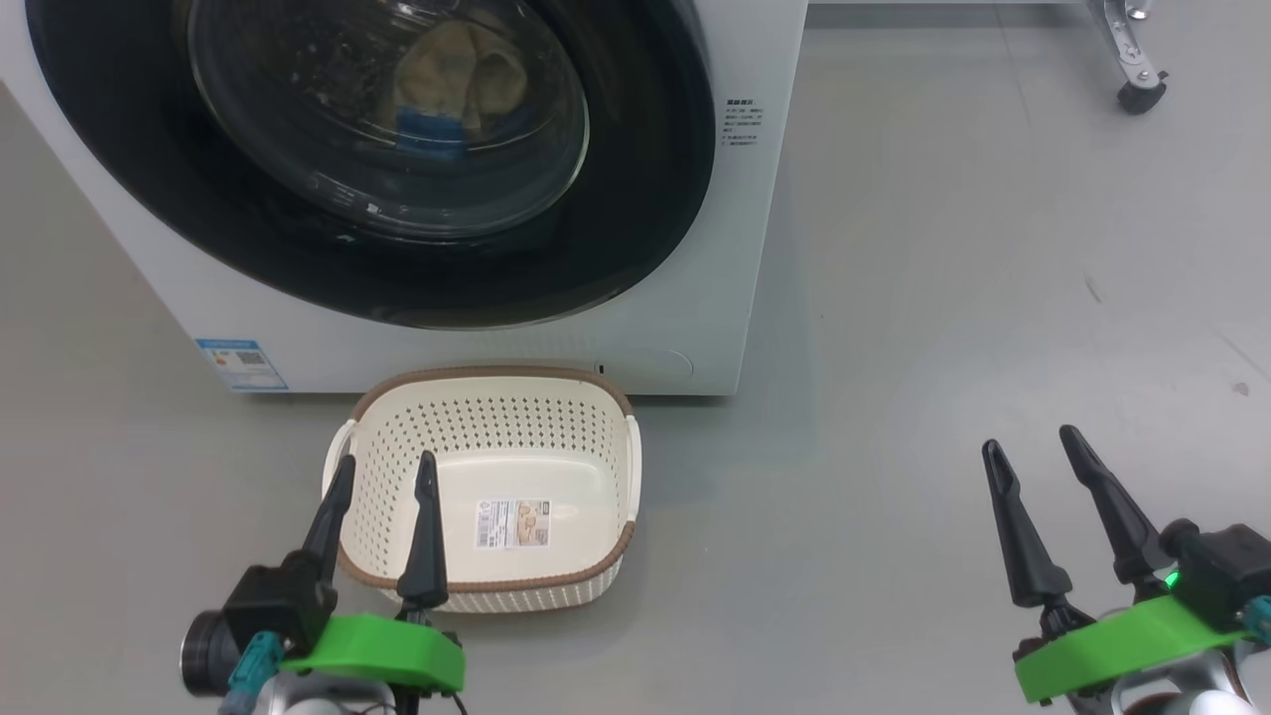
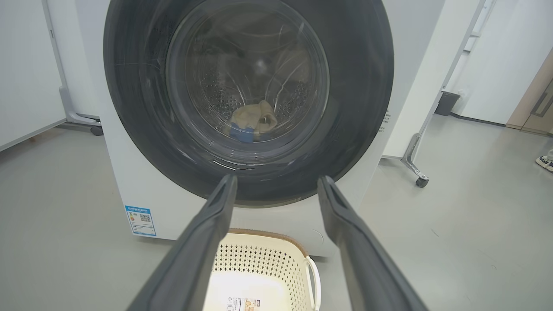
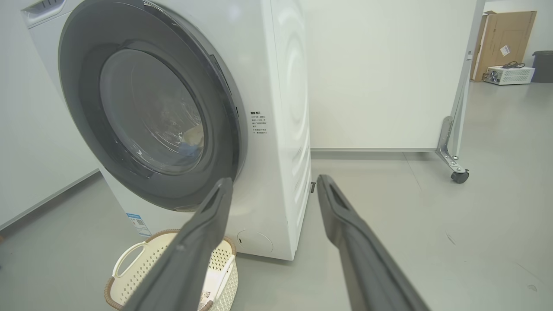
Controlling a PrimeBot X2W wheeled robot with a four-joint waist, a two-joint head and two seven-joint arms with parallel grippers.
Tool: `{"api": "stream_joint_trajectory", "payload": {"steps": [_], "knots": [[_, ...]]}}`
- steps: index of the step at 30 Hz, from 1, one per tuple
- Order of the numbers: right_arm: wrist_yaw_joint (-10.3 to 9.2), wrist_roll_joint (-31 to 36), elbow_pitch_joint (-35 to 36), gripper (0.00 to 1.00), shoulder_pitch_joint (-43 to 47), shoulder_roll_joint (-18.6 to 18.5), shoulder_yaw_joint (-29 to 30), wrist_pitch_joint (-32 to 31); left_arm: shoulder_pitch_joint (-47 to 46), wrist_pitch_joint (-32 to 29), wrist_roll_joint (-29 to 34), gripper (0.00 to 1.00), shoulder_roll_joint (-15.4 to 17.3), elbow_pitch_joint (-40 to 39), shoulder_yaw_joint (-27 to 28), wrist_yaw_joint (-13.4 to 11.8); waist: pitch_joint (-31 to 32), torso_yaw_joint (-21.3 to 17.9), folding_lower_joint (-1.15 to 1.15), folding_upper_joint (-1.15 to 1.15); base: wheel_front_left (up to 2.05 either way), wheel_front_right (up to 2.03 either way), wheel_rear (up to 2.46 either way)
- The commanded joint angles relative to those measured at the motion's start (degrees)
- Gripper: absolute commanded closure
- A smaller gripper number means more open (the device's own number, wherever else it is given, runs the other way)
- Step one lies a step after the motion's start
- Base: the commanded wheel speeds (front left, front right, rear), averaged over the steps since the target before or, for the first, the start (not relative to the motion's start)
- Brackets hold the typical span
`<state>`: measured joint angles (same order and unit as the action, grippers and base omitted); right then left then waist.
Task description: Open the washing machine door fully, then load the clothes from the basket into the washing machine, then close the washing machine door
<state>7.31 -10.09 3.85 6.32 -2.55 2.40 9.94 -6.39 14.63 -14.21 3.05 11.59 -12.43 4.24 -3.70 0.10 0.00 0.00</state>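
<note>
The washing machine (image 1: 765, 248) stands ahead with its round black-rimmed door (image 1: 635, 238) flat against its front. Through the glass I see the cream and blue clothes (image 1: 457, 89) inside the drum; in the left wrist view the clothes (image 2: 252, 123) lie low in the drum. The basket (image 1: 496, 397) sits on the floor before the washer, holding just its label. My left gripper (image 1: 385, 472) hovers open over the basket's near left corner. My right gripper (image 1: 1033, 445) is open over bare floor to the right, away from the washer. Both hold nothing.
Grey floor (image 1: 943, 298) stretches to the right of the washer. A caster of a wheeled white partition (image 1: 1140, 94) stands at the far right. In the right wrist view a cardboard box (image 3: 503, 41) and a dark bin (image 3: 543, 65) stand far back.
</note>
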Motion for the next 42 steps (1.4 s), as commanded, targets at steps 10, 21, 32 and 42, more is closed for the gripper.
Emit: {"api": "stream_joint_trajectory", "payload": {"steps": [10,21,32,42], "knots": [[0.18,-0.98,2.76,0.00,-0.25,-0.33,-0.79,-0.87,-0.77,0.21,-0.18,0.00,1.31,-1.70,1.18,-0.48,0.54,-0.41,0.00,0.00,0.00,0.00,0.00],[0.18,-1.25,2.83,0.00,-0.19,-0.33,-1.05,-0.90,-0.87,0.17,-0.42,0.00,1.57,-1.69,0.57,-0.83,0.26,-0.20,0.00,0.00,0.00,0.00,0.00],[0.18,-1.46,2.76,0.00,-0.59,-0.33,-1.30,-0.87,-1.39,0.18,-0.83,0.00,1.64,-1.40,0.04,-1.04,-0.25,0.21,0.00,0.00,0.00,0.00,0.00],[0.01,-4.31,-2.25,1.00,0.52,0.10,-0.78,-1.18,1.38,-0.76,-3.59,1.00,0.66,2.38,-1.18,-1.08,-0.05,0.42,0.01,0.00,0.00,0.00,0.00]]}}
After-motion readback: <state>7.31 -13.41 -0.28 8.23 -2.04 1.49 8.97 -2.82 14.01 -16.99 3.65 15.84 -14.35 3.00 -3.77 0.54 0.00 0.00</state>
